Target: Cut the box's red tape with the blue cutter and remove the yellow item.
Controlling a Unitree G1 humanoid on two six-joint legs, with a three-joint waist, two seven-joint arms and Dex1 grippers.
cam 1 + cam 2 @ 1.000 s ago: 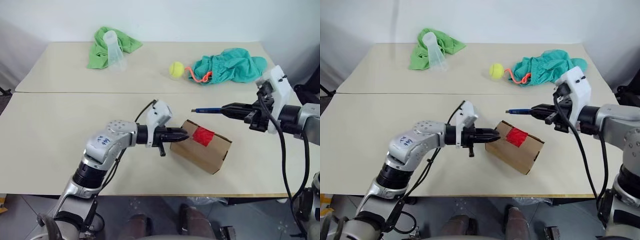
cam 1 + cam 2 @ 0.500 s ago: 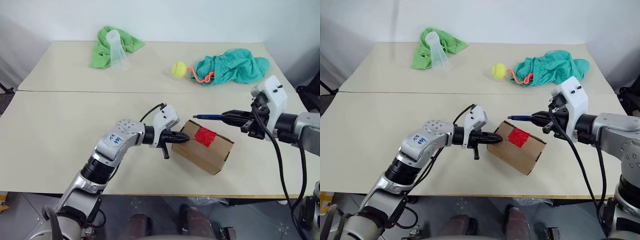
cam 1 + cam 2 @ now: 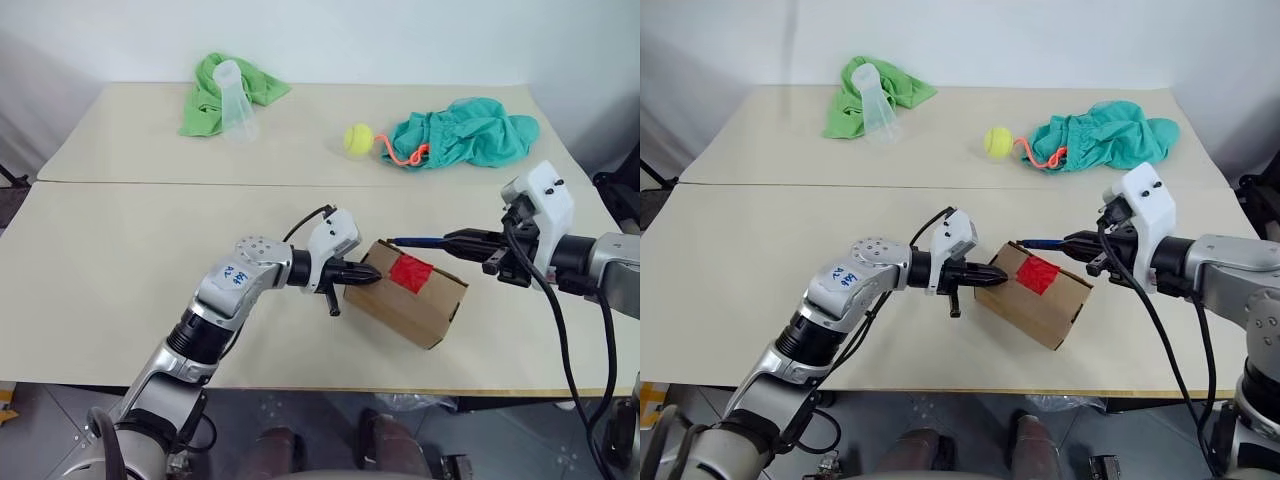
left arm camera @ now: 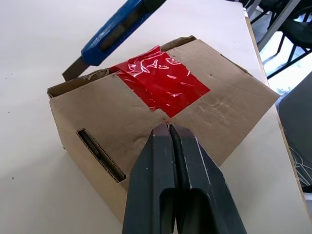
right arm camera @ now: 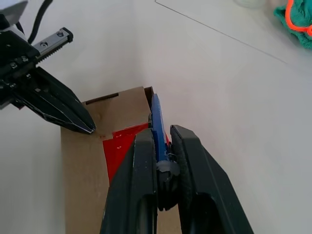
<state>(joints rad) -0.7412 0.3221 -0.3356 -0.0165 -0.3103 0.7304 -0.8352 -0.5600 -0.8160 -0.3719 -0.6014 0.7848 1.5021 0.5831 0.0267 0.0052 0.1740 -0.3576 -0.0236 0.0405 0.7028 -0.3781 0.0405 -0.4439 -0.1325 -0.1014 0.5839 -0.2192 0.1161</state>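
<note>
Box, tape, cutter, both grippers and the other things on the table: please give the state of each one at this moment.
box: closed, flaps sealed, lying on the table.
red tape: uncut, across the flap seam.
blue cutter: held slanting, blade end down, its tip at the box's far top edge.
left gripper: shut, fingers pressed on the box top.
right gripper: shut on the blue cutter.
plastic cup: standing by the green cloth.
tennis ball: resting beside the teal cloth.
</note>
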